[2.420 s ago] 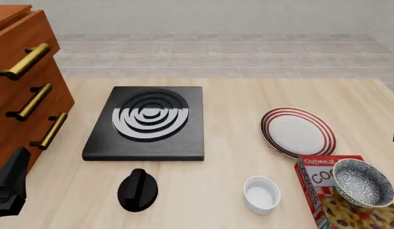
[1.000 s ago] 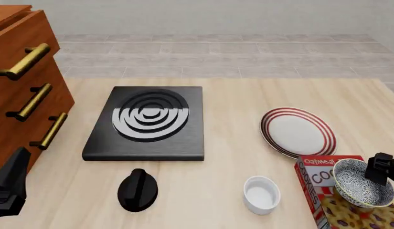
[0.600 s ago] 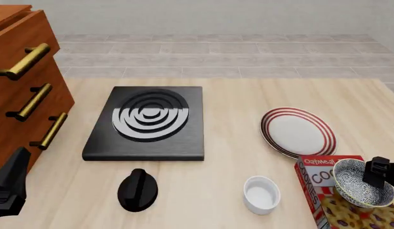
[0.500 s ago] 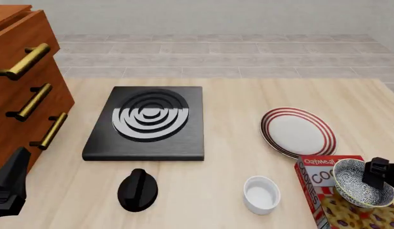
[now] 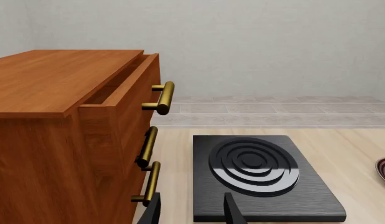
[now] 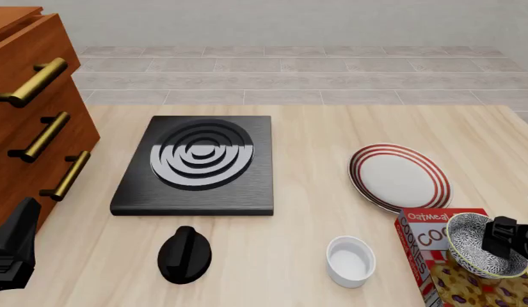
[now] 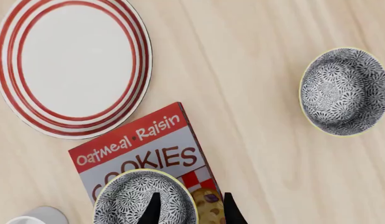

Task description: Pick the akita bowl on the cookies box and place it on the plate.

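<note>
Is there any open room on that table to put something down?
Yes: bare wood between the stove and the plate, and along the far edge behind both. The near right corner is crowded: ramekin, cookies box and bowl with the right fingers at its rim.

We see the akita bowl (image 6: pixel 480 252) speckled dark blue and white, sitting on the red cookies box (image 6: pixel 434 256) with its white lettering. The plate (image 6: pixel 399 177) is white with red rings, the bench (image 6: pixel 315 134) pale wood.
</note>
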Controlling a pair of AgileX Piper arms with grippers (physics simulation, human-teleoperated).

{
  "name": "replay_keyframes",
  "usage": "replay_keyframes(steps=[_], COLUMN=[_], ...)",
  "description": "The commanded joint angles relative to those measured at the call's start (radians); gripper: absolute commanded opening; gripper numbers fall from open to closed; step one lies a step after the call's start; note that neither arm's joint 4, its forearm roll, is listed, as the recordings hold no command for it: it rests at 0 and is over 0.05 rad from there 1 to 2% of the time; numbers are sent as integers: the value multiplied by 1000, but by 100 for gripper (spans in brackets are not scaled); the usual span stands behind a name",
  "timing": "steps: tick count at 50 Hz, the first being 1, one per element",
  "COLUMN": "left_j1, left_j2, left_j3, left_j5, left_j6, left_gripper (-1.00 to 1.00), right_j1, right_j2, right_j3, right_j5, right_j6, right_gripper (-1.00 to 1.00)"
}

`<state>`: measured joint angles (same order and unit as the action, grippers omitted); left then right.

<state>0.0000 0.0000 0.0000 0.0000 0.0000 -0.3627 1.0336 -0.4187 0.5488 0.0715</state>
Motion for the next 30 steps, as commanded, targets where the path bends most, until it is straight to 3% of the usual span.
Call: replay_keyframes(steps=[1, 9, 10, 12, 30], left_j1=[0, 0, 0, 0, 0], left_j2=[0, 0, 0, 0, 0], left_j3=[0, 0, 0, 0, 0], left_j5=[0, 0, 0, 0, 0], left_j6=[0, 0, 0, 0, 0], left_gripper=[100, 100, 100, 100, 100], right_j1=[2, -9, -9, -36, -3], right_j2=[3, 18, 17, 19, -14], right_j3=[4, 4, 3, -4, 1], right_j5=[-4, -17, -17, -19, -6], right_j6=[-1, -8, -9, -29, -11], right_gripper=[100, 100, -100, -100, -100])
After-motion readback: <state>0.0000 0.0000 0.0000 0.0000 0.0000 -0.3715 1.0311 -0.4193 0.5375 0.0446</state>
